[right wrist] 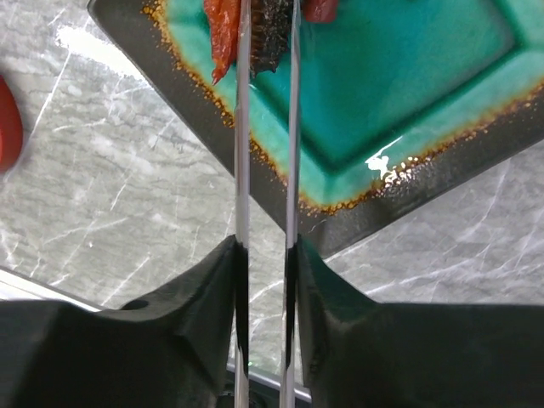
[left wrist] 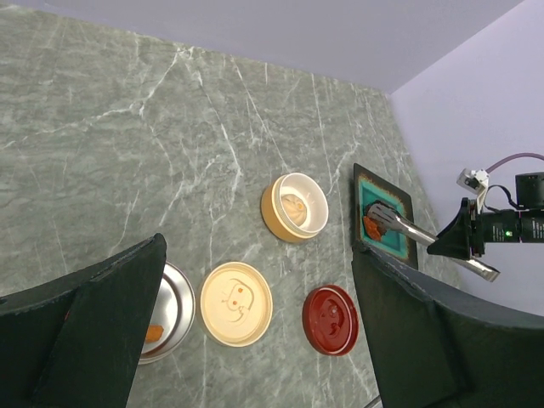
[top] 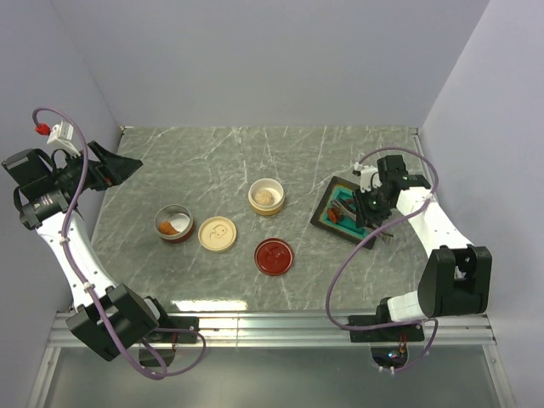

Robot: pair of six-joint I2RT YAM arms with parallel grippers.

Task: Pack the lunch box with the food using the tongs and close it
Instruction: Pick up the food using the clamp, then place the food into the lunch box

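Note:
My right gripper (right wrist: 265, 255) is shut on the silver tongs (right wrist: 242, 127), one slender arm against each finger. The tongs' tips reach over a teal plate (right wrist: 399, 93) and straddle a dark brown piece of food (right wrist: 270, 34), with an orange-red piece (right wrist: 223, 34) just left of it. In the top view this gripper (top: 371, 204) hangs over the plate (top: 327, 204) at the right. The lunch box stands open in parts: a cream bowl (top: 267, 196) with tan food and a steel bowl (top: 173, 223) with an orange piece. My left gripper (top: 119, 166) is raised at the far left, open and empty.
A cream lid (top: 217, 234) with a face on it and a red lid (top: 274, 256) lie flat between the bowls and the near edge. Walls close in the table on three sides. A metal rail (top: 272, 327) runs along the near edge.

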